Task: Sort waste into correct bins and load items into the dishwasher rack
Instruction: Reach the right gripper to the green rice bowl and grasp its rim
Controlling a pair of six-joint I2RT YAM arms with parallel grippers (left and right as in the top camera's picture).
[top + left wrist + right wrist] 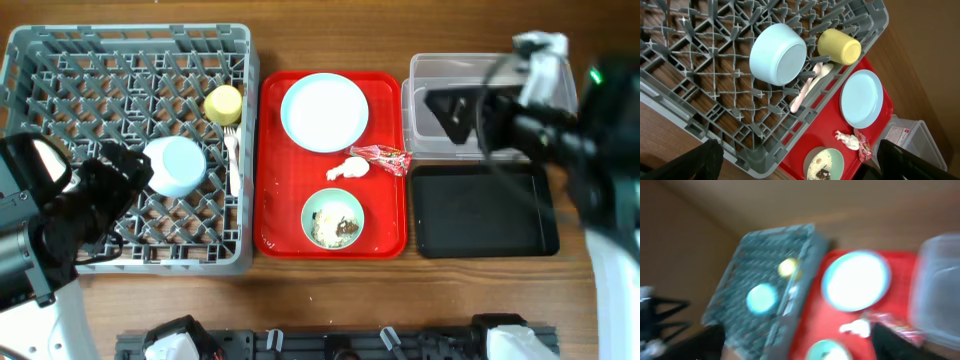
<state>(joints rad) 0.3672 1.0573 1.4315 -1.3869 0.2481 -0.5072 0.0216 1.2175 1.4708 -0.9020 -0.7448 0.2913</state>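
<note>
1. The wrapper (385,157) lay near the right edge of the red tray (280,200), just beside the tissue (348,170); whether the two touched could not be told.
2. The scraps (336,228) sat in the green bowl (313,203), which stood upright on the near half of the red tray; the plate (324,112) lay on the far half.
3. The tub (440,70) stood to the right of the red tray, at the far side; the black tray (484,215) lay just nearer than the tub, also beside the red tray.
4. The rack (100,60) stood just left of the red tray; the cup (223,104) sat in it toward the far right corner; the blue bowl (175,166) rested mouth down near the middle; the fork and spoon (233,165) lay along the right side, between the blue bowl and the rack's wall.
5. The right hand (799,332) hung over the left part of the tub; its fingers stood apart with nothing between them; its own view was blurred.
6. The left hand (800,147) hung over the near left part of the rack, spread wide and holding nothing; it was near the blue bowl but apart from it.
7. Everything stood on a wooden table (330,300).
</note>
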